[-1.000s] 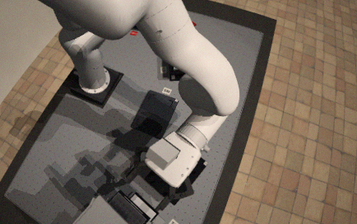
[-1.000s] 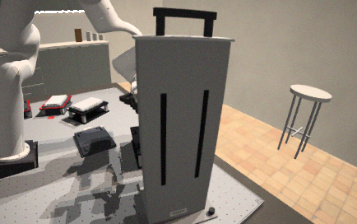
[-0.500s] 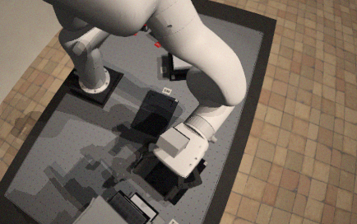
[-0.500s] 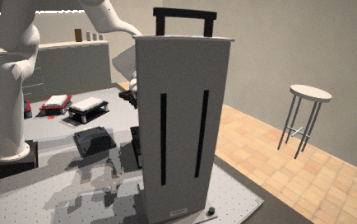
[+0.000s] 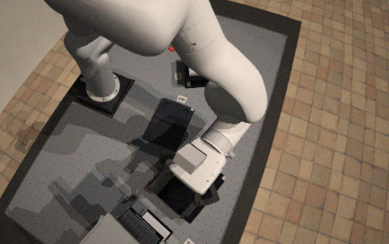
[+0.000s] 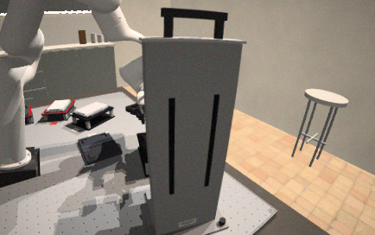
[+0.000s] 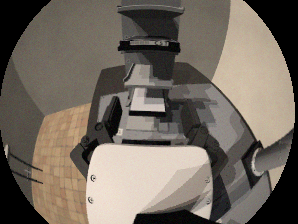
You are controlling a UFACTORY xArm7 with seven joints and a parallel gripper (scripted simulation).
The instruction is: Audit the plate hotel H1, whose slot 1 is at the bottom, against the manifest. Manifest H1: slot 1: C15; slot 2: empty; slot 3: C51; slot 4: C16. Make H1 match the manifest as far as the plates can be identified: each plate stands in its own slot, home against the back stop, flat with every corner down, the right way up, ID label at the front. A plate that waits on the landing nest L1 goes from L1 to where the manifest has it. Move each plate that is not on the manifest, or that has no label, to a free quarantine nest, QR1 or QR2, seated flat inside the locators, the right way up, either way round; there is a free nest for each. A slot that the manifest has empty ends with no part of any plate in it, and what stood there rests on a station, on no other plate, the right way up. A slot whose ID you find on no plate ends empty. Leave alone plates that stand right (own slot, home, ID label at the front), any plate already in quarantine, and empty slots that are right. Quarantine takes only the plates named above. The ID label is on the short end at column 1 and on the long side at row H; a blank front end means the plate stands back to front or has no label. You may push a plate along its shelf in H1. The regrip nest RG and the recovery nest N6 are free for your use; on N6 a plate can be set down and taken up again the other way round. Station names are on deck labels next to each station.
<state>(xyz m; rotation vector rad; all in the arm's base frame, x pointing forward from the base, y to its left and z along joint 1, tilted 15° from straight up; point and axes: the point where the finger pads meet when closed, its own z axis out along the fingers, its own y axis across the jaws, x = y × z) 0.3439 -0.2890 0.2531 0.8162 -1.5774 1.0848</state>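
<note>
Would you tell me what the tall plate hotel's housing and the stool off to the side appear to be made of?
The plate hotel looks like painted sheet metal: flat matte grey panels, crisp edges, two cut slots, and a black handle on top, possibly plastic. The stool seems to have thin metal tube legs with a dull sheen; its pale round seat could be wood or plastic.

We see hotel [image 6: 190, 130] back panel, two slots | stool [image 6: 326, 98] right | several plates [image 6: 58, 105] [image 6: 92, 109] on surface [image 6: 52, 203]
</note>
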